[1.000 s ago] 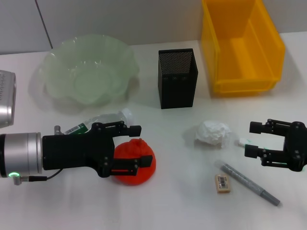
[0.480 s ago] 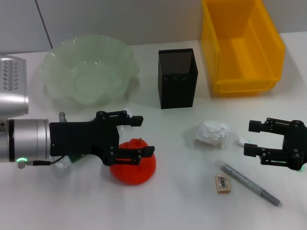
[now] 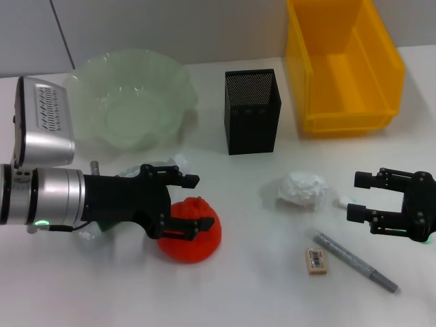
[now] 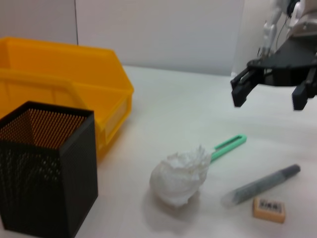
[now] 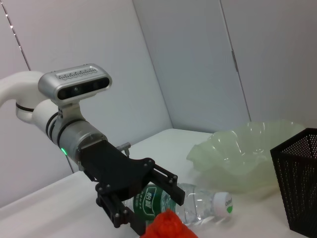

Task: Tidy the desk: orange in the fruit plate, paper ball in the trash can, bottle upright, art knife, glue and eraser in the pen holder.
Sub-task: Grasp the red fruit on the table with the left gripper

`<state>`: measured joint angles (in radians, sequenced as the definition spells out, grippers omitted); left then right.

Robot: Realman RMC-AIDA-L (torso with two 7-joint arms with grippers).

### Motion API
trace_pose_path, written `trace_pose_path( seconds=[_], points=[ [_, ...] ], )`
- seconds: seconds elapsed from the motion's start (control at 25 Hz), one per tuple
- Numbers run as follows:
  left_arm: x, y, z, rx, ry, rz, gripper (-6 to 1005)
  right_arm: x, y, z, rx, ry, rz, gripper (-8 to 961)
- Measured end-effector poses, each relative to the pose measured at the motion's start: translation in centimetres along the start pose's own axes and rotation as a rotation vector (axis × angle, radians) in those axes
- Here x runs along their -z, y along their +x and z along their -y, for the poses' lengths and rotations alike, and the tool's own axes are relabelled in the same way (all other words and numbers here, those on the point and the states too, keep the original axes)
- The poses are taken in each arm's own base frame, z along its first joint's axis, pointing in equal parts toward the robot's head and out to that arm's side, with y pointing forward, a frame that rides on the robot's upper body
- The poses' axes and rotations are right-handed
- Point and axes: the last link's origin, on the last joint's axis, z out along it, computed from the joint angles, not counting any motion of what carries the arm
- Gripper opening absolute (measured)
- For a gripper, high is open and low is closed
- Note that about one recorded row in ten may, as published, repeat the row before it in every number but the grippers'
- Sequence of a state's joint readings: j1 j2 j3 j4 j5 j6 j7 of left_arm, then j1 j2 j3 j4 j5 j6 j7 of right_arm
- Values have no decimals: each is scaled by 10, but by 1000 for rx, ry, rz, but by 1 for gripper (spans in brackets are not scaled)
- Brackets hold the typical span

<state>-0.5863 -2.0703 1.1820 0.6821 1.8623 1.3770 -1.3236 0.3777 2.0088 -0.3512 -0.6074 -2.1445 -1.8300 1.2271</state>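
- My left fingers (image 3: 193,206) are spread around the orange (image 3: 191,231), which sits on the desk (image 3: 259,286) in front of the fruit plate (image 3: 126,102).
- The bottle (image 5: 190,204) lies on its side just behind the orange.
- My right fingers (image 3: 355,197) hover spread beside the paper ball (image 3: 302,188), apart from it.

pen holder (image 3: 252,111) between fruit plate (image 3: 129,102), trash can (image 3: 344,65)

Bare desk (image 3: 259,286) lies open between the orange (image 3: 191,231) and the eraser (image 3: 316,260); the paper ball (image 3: 302,189) and grey marker (image 3: 354,261) crowd the right gripper (image 3: 359,197).
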Motion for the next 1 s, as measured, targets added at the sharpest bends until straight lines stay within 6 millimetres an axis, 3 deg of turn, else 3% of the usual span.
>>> trace_pose_path(
  seconds=[0.72, 1.0],
  points=[
    [-7, -6, 0, -23, -1, 77, 806, -1, 1, -1, -2, -1, 1, 747],
    [-10, -7, -2, -25, -16, 93, 518, 0, 1, -1, -5, 0, 1, 746]
  ],
)
